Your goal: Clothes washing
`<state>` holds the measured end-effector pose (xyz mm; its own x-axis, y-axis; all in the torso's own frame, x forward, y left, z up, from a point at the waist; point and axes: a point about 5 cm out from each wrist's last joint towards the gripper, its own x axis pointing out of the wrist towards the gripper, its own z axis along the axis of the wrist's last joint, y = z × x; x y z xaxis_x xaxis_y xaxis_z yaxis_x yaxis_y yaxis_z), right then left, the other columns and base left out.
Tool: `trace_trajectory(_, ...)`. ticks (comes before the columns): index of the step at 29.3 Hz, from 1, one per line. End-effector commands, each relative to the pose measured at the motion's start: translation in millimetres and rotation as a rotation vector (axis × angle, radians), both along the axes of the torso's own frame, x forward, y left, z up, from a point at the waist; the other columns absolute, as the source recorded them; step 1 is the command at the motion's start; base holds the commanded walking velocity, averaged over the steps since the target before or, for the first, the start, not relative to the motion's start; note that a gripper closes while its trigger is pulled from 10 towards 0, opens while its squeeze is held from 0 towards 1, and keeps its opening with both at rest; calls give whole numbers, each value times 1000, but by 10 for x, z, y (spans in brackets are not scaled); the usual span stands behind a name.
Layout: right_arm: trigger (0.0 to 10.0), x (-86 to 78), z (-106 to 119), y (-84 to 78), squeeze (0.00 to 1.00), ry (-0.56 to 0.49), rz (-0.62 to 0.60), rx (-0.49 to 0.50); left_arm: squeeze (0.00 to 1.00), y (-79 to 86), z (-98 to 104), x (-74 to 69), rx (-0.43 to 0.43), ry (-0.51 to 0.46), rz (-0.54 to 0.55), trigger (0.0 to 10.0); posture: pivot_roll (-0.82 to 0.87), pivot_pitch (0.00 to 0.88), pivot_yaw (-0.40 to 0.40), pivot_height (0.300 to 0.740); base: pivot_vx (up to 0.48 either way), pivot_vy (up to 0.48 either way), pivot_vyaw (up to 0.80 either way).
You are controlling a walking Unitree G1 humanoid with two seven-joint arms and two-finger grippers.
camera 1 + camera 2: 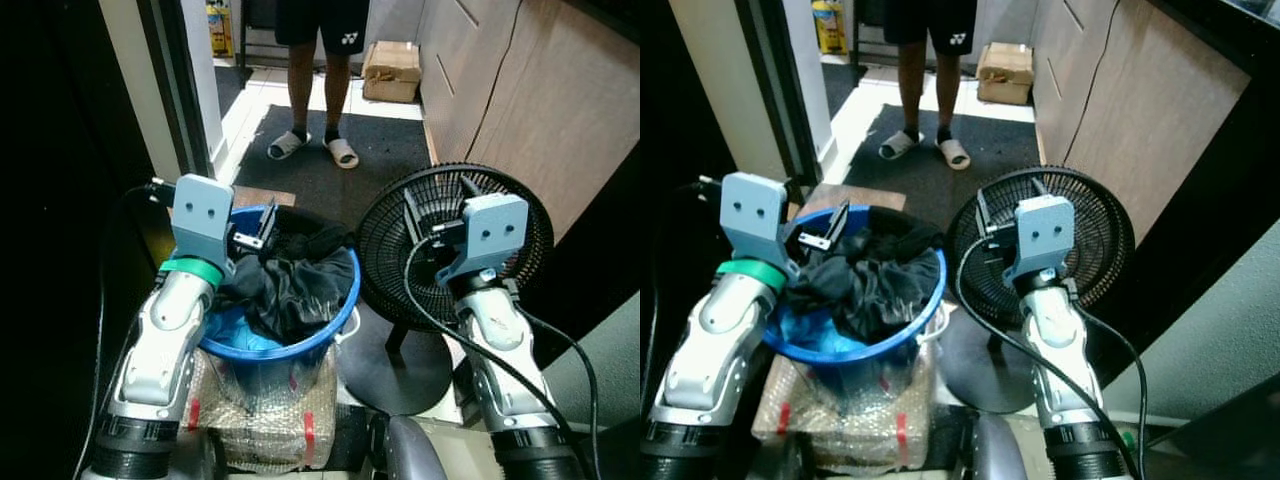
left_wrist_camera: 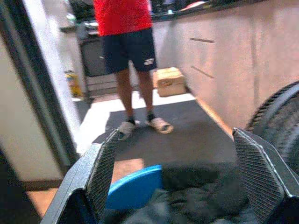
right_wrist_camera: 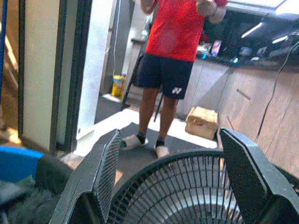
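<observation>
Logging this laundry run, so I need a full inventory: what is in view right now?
basin: one, blue, in front of the robot on a wrapped package
clothes: a heap, dark, piled in the basin
wrapped package: one, bubble-wrapped with red tape, under the basin
fan: one, black, on the floor right of the basin
mat: one, dark, beyond the basin
cardboard box: one, brown, by the cabinets
person: one, red top, dark shorts, slippers, on the mat
left gripper: open, above the clothes
right gripper: open, before the fan
</observation>
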<state>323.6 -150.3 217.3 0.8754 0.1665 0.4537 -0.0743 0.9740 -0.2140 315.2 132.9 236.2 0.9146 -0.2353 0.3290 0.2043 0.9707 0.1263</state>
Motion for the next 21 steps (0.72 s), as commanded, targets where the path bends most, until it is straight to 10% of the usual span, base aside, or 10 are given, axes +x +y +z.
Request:
trace_trajectory(1,10000,8,13,-18,0,16,2,-11,0,-70,-39,-14,-16,48,-46,10000,73,53,-17,550,0,0,0)
trace_trajectory(12,10000,205,-244,-95,0,230,-15,-18,0,-21,-752,220,-195,632,157,10000,75,71,-14,550,0,0,0)
trace_trajectory(21,10000,239,-405,-73,0,290,-10,-44,0,223,-1172,216,-180,824,258,10000,93,86,-17,550,0,0,0)
